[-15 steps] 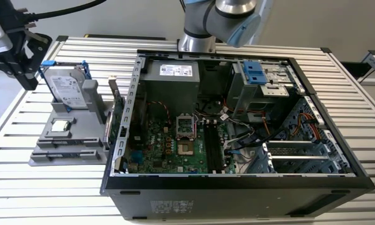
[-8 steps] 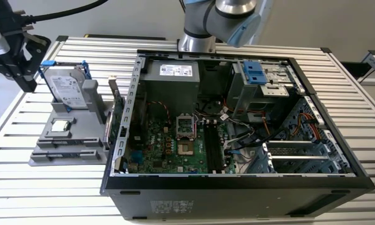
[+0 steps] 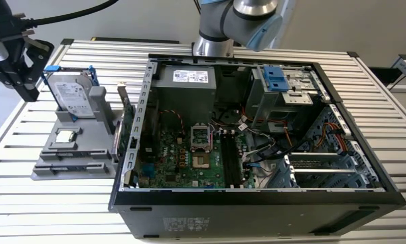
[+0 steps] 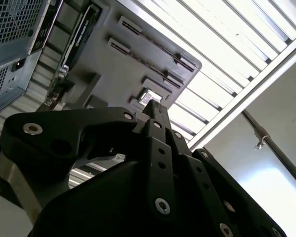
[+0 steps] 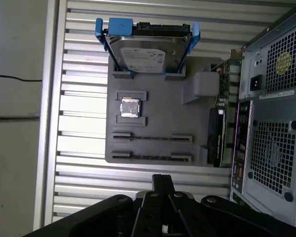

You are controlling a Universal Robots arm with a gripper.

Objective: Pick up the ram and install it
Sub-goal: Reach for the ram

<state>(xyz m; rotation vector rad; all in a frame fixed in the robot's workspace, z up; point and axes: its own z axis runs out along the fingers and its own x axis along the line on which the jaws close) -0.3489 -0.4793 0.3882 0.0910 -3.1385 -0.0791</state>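
My black gripper [image 3: 28, 90] hangs at the exterior view's left, beside the grey parts holder [image 3: 54, 170] and clear of it. Its fingers [image 4: 153, 104] sit pressed together with nothing visible between them, in both wrist views. The first wrist view looks past the gripper [image 5: 162, 180] down onto the holder [image 5: 197, 123]. The holder's two long stick slots [image 5: 151, 138] each hold a thin ram stick. The ram is in view. The open computer case [image 3: 131, 152] lies on the table, with black memory slots [image 3: 227, 157] on its motherboard.
On the holder stand a hard drive in a blue frame [image 3: 74, 96], a processor chip [image 3: 66, 135] and an expansion card [image 3: 125, 114] at the edge nearest the case. The slatted metal table [image 3: 54, 213] spreads around them. A black cable [image 3: 74, 15] runs to the gripper.
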